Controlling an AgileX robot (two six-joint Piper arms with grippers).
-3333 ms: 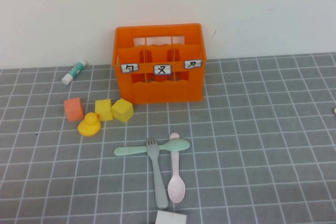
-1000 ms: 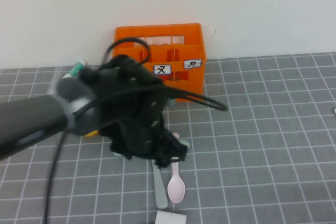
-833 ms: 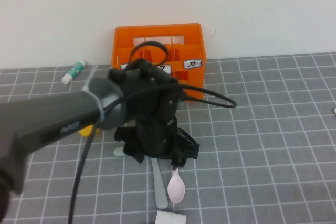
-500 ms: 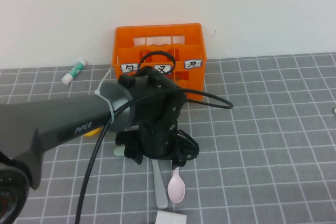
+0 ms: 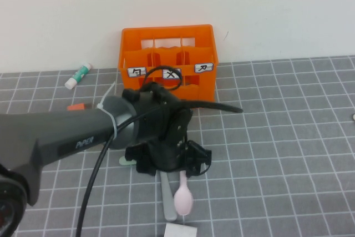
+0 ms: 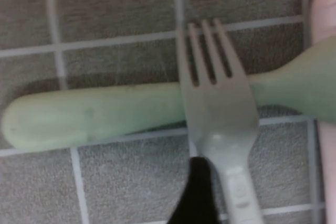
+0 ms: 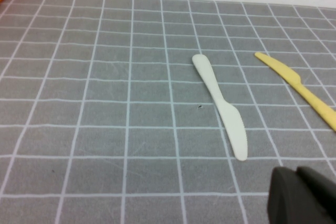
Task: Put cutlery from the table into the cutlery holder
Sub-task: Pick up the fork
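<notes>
The orange cutlery holder (image 5: 166, 65) stands at the back of the table (image 5: 277, 154). My left gripper (image 5: 169, 165) hangs low over the crossed cutlery in front of it, open. In the left wrist view the grey-green fork (image 6: 218, 103) lies across the mint-green spoon (image 6: 94, 116), with the pink spoon (image 6: 325, 24) at the edge. One black fingertip (image 6: 197, 192) sits beside the fork's handle, and nothing is gripped. In the high view I see the pink spoon's bowl (image 5: 183, 199), the fork's handle (image 5: 168, 203) and the mint spoon's end (image 5: 125, 161). My right gripper (image 7: 302, 195) is shut above bare table.
A glue stick (image 5: 77, 76) lies at the back left and an orange cube (image 5: 76, 106) peeks out behind the left arm. A white object (image 5: 180, 230) sits at the front edge. Near the right gripper lie a white knife (image 7: 220, 106) and a yellow knife (image 7: 302, 90).
My left arm swung in from the left and came down over the cutlery, hiding the yellow blocks and duck. Its jaws spread wider. The right gripper stayed still.
</notes>
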